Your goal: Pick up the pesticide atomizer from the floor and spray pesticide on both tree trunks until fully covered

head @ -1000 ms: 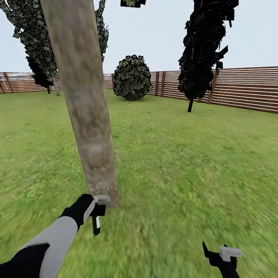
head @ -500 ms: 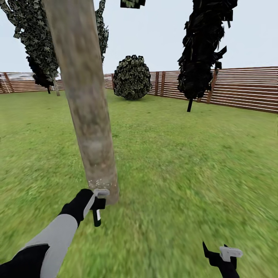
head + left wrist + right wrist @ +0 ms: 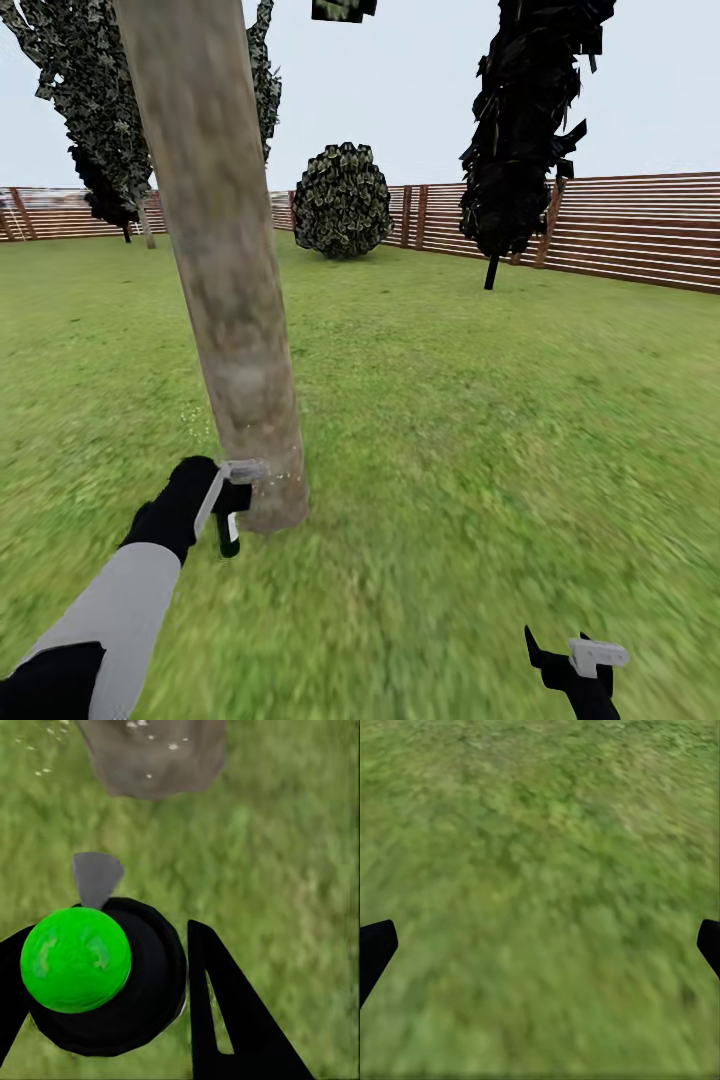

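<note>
A thick mottled grey-brown tree trunk (image 3: 235,330) leans up through the left of the head view. At its base my left gripper (image 3: 235,488) is shut on the pesticide atomizer (image 3: 229,535), a small dark green bottle hanging below the fingers. In the left wrist view the atomizer (image 3: 154,990) has a bright green cap and a grey nozzle pointing at the trunk's base (image 3: 154,757). Tiny white specks of pesticide (image 3: 192,425) float beside the trunk. My right gripper (image 3: 578,660) hangs open over grass at the bottom right; its fingertips (image 3: 375,949) stand far apart.
A second tree (image 3: 95,110) stands far back at the left. A round bush (image 3: 342,200) and a dark tall tree (image 3: 525,120) stand before the brown slat fence (image 3: 640,230). Green lawn (image 3: 480,400) spreads all around.
My left arm has moved left and forward with the atomizer, from in front of the trunk's base to its left side. The right arm has not moved.
</note>
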Robot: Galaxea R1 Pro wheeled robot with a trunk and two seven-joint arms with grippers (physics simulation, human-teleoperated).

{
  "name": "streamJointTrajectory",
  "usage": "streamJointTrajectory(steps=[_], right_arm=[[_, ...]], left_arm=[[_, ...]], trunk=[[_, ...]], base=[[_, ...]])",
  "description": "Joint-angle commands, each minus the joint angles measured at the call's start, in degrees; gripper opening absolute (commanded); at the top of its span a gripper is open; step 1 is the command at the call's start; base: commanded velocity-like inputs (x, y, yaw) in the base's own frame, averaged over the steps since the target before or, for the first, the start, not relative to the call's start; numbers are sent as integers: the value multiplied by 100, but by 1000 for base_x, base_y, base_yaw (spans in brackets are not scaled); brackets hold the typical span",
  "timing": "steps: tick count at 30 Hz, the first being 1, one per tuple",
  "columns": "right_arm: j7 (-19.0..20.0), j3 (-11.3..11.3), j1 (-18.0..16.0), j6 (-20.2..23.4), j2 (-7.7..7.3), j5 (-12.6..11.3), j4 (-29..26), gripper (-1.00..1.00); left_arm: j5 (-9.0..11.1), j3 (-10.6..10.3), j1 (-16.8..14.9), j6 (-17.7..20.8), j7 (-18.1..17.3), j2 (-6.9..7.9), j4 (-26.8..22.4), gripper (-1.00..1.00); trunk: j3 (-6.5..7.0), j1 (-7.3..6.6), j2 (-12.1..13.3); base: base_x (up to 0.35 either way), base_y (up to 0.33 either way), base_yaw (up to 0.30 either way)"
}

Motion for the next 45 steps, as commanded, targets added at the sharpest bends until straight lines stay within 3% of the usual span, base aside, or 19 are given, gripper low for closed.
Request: streamJointTrajectory(steps=[1, 3, 4, 7, 10, 14, 18, 22, 24, 27, 29, 34, 35, 38, 41, 43, 45], right_arm=[[0, 0, 0, 1, 0, 0, 0, 100], [0, 0, 0, 1, 0, 2, 0, 100], [0, 0, 0, 2, 0, 2, 0, 100], [0, 0, 0, 1, 0, 2, 0, 100], [0, 0, 0, 2, 0, 4, 0, 100], [0, 0, 0, 0, 0, 6, 0, 100], [0, 0, 0, 1, 0, 7, 0, 100], [0, 0, 0, -2, 0, 8, 0, 100], [0, 0, 0, 0, 0, 7, 0, 100], [0, 0, 0, 0, 0, 6, 0, 100], [0, 0, 0, 0, 0, 8, 0, 100], [0, 0, 0, 0, 0, 7, 0, 100], [0, 0, 0, -1, 0, 8, 0, 100], [0, 0, 0, 1, 0, 9, 0, 100], [0, 0, 0, 1, 0, 7, 0, 100], [0, 0, 0, 1, 0, 8, 0, 100], [0, 0, 0, -2, 0, 9, 0, 100]], left_arm=[[-52, -4, -19, 30, 4, -153, -24, -100], [-58, -24, -38, 42, 5, -313, -33, -100], [-61, -133, -52, 70, 5, -427, -42, -100], [-53, -386, -62, 294, 5, -492, -199, -100], [-43, -421, -49, 394, 1, -388, -431, -100], [-24, -413, -41, 410, -3, -22, -476, -100], [-24, -417, -44, 411, -3, 76, -485, -100], [-27, -445, -58, 411, -4, -85, -488, -100], [-34, -454, -68, 411, -4, -278, -488, -100], [-32, -456, -74, 413, -4, -333, -495, -100], [-25, -432, -80, 423, -4, -274, -495, -100], [-20, -410, -117, 428, -18, 182, -494, -100], [-19, -415, -118, 428, -28, 188, -495, -100], [-24, -434, -179, 428, -37, 60, -541, -100], [-35, -453, -273, 461, -38, -258, -785, -100], [-36, -455, -302, 480, -39, -303, -926, -100], [-36, -436, -344, 493, -39, -238, -1010, -100]], trunk=[[0, 0, 0], [0, 0, 0], [0, 0, 0], [0, 0, 0], [0, 0, 0], [0, 0, 0], [0, 0, 0], [0, 0, 0], [0, 0, 0], [0, 0, 0], [0, 0, 0], [0, 0, 0], [0, 0, 0], [0, 0, 0], [0, 0, 0], [0, 0, 0], [0, 0, 0]], base=[[0, 0, 0], [0, 0, 0], [0, 0, 0], [0, 0, 0], [0, 0, 0], [0, 0, 0], [0, 0, 0], [0, 0, 0], [0, 0, 0], [0, 0, 0], [0, 0, 0], [0, 0, 0], [0, 0, 0], [0, 0, 0], [0, 0, 0], [0, 0, 0], [0, 0, 0]])
